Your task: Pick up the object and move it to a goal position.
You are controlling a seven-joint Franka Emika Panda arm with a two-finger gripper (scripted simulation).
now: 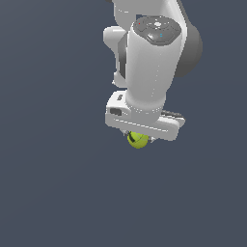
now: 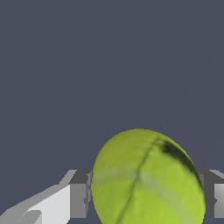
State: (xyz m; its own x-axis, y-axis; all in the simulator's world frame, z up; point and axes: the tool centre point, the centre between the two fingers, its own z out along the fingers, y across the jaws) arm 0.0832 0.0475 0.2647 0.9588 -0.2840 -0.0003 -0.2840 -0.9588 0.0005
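Gripper [image 1: 140, 136] looks clamped on the ball [image 1: 138, 140], fingers [image 2: 78, 200] flush against both its sides in the wrist view. Ball sits right under the palm, between the jaws. Looks like the carry step; next move needs steady travel to a goal I can't see.

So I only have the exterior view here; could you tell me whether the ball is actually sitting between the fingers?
Observer: Yes. In the wrist view the ball fills the gap of the gripper, with a grey finger pad against one side.
Operator: Thank you. Is there a pad on the other side too?
Observer: Yes, a second one shows at the ball's far edge, partly cut off by the frame.
Operator: Can you see any markings on the ball?
Observer: A dark curved seam and a pale band cross its surface.
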